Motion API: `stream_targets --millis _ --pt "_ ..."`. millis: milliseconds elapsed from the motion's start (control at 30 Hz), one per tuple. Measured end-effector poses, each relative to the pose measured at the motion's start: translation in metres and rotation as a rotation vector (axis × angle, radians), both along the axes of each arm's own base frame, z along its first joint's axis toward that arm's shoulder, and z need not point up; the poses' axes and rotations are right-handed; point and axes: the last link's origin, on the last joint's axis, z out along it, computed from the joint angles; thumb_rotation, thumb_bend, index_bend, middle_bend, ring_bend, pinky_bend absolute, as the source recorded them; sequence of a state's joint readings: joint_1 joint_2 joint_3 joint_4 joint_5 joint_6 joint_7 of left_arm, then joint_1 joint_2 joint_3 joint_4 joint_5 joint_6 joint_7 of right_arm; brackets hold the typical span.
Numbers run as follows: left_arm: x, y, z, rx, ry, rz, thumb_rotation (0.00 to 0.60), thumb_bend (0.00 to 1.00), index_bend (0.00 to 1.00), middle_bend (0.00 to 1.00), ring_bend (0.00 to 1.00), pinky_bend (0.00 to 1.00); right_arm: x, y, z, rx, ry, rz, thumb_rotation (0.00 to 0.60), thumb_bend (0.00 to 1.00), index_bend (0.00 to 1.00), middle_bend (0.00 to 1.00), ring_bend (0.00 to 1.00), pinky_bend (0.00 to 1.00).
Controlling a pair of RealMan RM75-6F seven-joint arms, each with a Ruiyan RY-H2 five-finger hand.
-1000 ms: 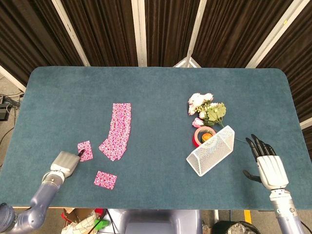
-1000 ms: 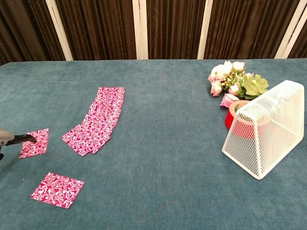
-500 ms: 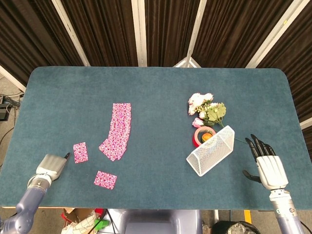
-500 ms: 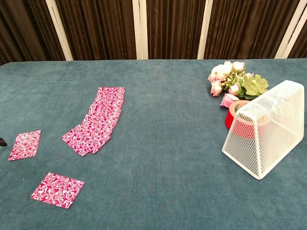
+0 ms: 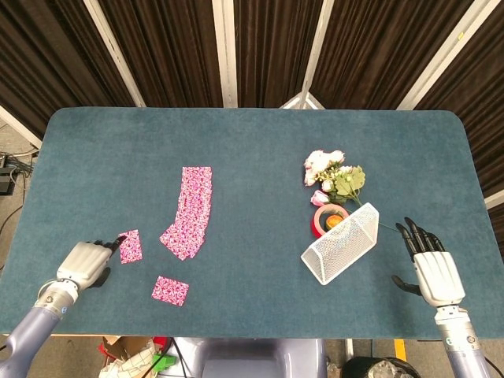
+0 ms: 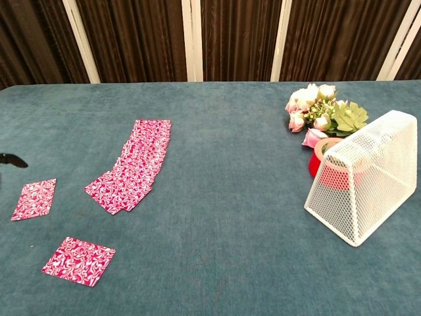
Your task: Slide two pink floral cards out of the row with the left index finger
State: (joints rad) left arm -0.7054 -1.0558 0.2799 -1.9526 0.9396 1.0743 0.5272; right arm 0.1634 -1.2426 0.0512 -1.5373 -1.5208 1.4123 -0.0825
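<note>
A row of overlapping pink floral cards [image 5: 191, 209] [image 6: 135, 164] runs along the table's left half. Two single cards lie apart from it: one [image 5: 130, 246] [image 6: 34, 199] to its left, another [image 5: 170, 290] [image 6: 79, 261] nearer the front edge. My left hand [image 5: 85, 262] hovers just left of the first single card, holding nothing, its dark fingers [image 5: 110, 244] loosely extended toward it. In the chest view only a fingertip [image 6: 12, 160] shows, raised above the cloth. My right hand [image 5: 429, 268] hovers open at the front right, fingers spread.
A white wire basket [image 5: 340, 243] [image 6: 365, 184] lies tipped on its side at the right, over a roll of red tape [image 5: 329, 218] [image 6: 329, 168]. A bunch of pink flowers [image 5: 335, 177] [image 6: 322, 112] sits behind it. The blue table [image 5: 260, 142] has its front edge close to both hands.
The left fingertip pushed the single card a little further left, drew back off it, then came forward again with fingers loosened. The right hand stayed still.
</note>
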Motion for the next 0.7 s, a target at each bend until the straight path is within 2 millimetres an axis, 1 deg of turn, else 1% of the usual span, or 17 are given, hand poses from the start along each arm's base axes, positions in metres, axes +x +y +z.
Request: stream_targets --millis 67,133,233,333,433,567,700 --pt "0.003 -0.007 0.005 0.028 -0.030 -0.065 0.600 0.50 0.04 0.07 0.06 0.21 0.000 0.000 -0.001 0.001 0.000 0.002 0.600 0.18 0.00 0.00 0.14 0.18" --pt "0.003 -0.015 0.012 0.083 -0.046 -0.134 0.600 0.50 0.02 0.04 0.04 0.19 0.001 0.000 -0.001 0.001 0.002 0.008 0.600 0.18 0.00 0.00 0.14 0.18" --pt "-0.001 -0.030 0.021 0.183 -0.073 -0.187 0.600 0.50 0.01 0.01 0.01 0.15 0.003 0.000 -0.002 -0.007 0.007 0.020 0.600 0.18 0.00 0.00 0.14 0.18" --pt "-0.014 -0.053 0.033 0.317 -0.116 -0.192 0.600 0.50 0.00 0.00 0.00 0.13 0.004 0.001 -0.002 -0.015 0.010 0.033 0.600 0.18 0.00 0.00 0.14 0.18" --pt "-0.029 -0.070 0.043 0.410 -0.154 -0.171 0.600 0.50 0.00 0.00 0.00 0.10 0.004 0.001 -0.002 -0.030 0.010 0.046 0.600 0.18 0.00 0.00 0.14 0.18" --pt "-0.037 -0.076 0.050 0.462 -0.244 -0.137 0.600 0.50 0.00 0.00 0.00 0.10 0.002 0.000 -0.001 -0.033 0.022 0.060 0.600 0.18 0.00 0.00 0.14 0.18" --pt "-0.047 -0.079 0.063 0.531 -0.268 -0.138 0.600 0.50 0.00 0.00 0.00 0.10 0.002 0.001 -0.003 -0.018 0.035 0.063 0.600 0.18 0.00 0.00 0.14 0.18"
